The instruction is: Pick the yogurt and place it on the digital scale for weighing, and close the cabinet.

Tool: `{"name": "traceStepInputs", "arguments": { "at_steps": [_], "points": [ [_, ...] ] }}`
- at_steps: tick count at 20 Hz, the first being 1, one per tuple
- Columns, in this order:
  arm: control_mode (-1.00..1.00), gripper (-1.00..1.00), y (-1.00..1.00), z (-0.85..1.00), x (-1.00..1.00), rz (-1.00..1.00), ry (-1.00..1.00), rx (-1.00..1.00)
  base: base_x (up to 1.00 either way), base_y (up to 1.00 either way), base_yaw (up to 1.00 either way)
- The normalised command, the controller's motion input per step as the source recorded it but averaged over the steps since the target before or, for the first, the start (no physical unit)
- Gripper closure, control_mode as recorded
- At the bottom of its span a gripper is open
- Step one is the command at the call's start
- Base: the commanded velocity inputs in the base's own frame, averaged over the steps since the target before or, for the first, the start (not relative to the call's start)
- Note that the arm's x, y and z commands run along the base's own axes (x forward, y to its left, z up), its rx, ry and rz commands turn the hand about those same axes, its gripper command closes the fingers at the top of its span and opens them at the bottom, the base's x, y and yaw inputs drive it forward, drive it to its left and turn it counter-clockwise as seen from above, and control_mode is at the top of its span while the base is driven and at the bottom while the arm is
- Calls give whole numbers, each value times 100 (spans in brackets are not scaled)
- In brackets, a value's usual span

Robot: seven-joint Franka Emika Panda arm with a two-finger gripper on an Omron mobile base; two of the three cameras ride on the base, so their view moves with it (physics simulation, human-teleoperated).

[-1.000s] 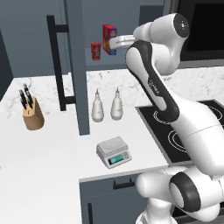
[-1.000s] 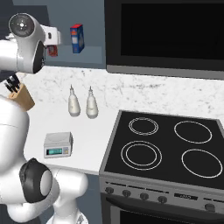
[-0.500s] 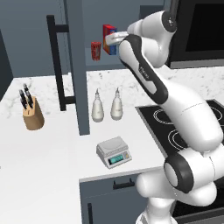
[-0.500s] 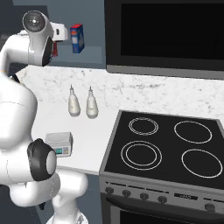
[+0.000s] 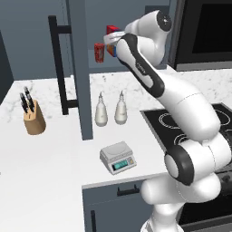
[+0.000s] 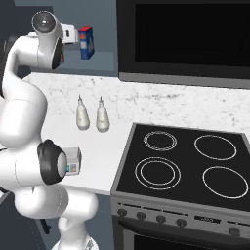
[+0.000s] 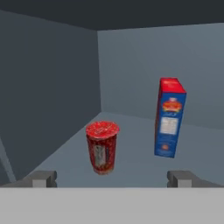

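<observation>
A: Yogurt (image 7: 102, 147) location?
B: Upright on the cabinet (image 5: 78, 68) shelf, left of the red-and-blue box (image 7: 169, 117).
A: End effector (image 7: 112, 178)?
B: Fingers spread, nothing held, just short of the yogurt.

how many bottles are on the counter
2. Both white bottles stand side by side on the marble counter near the wall, left of the stove: left bottle, right bottle. The open cabinet door could hide others behind it.
</observation>
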Motion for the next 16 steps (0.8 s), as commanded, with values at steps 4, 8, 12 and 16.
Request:
{"name": "traceStepInputs", "arguments": {
  "at_steps": [4,8,12,16],
  "points": [
    [-100,-100,20,-19,39,0,0,0,0,0,0],
    [-100,-100,12,-19,37,0,0,0,0,0,0],
    [-100,-100,22,-17,26,0,0,0,0,0,0],
    [-100,-100,20,-6,21,0,0,0,0,0,0]
  ]
}}
